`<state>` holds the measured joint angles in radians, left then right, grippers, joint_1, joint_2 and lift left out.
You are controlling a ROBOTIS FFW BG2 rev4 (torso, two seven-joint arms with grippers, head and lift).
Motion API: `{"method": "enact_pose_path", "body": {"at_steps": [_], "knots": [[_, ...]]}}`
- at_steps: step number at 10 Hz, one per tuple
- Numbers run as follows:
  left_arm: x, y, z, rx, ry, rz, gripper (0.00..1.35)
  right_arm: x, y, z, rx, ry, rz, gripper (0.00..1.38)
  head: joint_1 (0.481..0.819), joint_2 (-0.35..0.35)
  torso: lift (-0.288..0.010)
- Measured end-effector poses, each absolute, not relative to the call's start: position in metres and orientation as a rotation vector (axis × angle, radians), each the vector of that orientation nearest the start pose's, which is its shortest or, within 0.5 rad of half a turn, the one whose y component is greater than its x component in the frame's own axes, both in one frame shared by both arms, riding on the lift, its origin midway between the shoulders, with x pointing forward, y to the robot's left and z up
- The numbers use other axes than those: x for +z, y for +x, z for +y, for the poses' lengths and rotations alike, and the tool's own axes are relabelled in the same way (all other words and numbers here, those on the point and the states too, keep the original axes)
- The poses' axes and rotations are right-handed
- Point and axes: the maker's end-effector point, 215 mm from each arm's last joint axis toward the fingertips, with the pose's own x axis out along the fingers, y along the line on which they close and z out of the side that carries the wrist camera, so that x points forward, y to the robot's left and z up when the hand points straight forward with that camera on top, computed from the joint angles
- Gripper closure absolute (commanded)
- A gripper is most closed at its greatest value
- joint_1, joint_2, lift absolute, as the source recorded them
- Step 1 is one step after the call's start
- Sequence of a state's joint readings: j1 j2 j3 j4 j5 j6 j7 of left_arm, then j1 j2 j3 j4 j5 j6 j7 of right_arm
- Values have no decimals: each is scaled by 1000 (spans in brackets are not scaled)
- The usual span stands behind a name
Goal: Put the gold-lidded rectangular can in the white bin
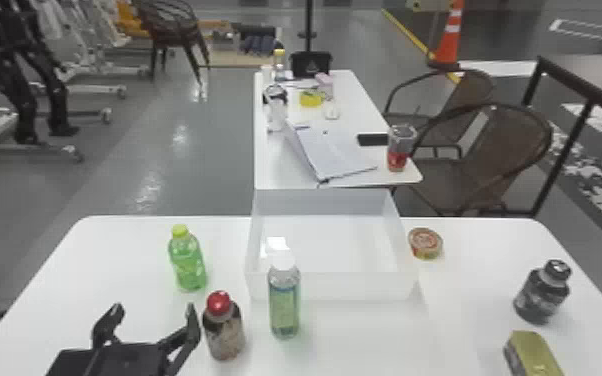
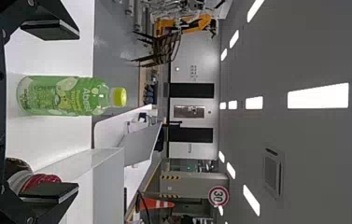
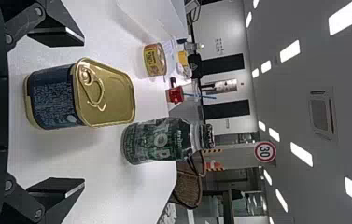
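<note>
At the near edge of the surface (image 1: 365, 342), on the robot's right, the gold-lidded rectangular can (image 3: 50, 98) was seen upright, outside the white bin (image 1: 332, 287). It was faced by the right gripper (image 3: 80, 112), whose fingers were spread wide; bare gaps were left on both sides of the can, and nothing was held. The task was therefore judged to be at its opening stage: the can seemed to have been lined up for a grasp, but gripping, lifting, carrying and releasing were all left to be done.

The fingers of the left gripper (image 1: 153, 310) were also parted, with nothing clamped. The red-capped bottle (image 1: 224, 330) was placed just beside one of them; whether it was touched could not be told. No part in the task seemed to be needed from that arm.

Farther on, the clear bottle (image 1: 284, 305) was set in front of the bin, and the dark bottle (image 3: 157, 141) was stationed beyond the can, so a slight clearance might be needed during the lift. The bin could be reached without passing these, with the round tin (image 1: 425, 243) set beside its right wall.
</note>
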<state>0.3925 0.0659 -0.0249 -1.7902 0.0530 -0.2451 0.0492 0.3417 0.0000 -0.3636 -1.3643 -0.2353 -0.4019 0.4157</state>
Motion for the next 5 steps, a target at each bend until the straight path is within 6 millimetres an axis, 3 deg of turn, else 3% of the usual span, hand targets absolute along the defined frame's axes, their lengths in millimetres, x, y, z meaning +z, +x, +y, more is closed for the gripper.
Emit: {"method": "enact_pose_path", "body": {"at_steps": [5], "knots": [[-354, 468, 239, 8, -18, -81, 154, -492, 431, -368, -33, 137, 88, 219, 549, 0, -100]]}}
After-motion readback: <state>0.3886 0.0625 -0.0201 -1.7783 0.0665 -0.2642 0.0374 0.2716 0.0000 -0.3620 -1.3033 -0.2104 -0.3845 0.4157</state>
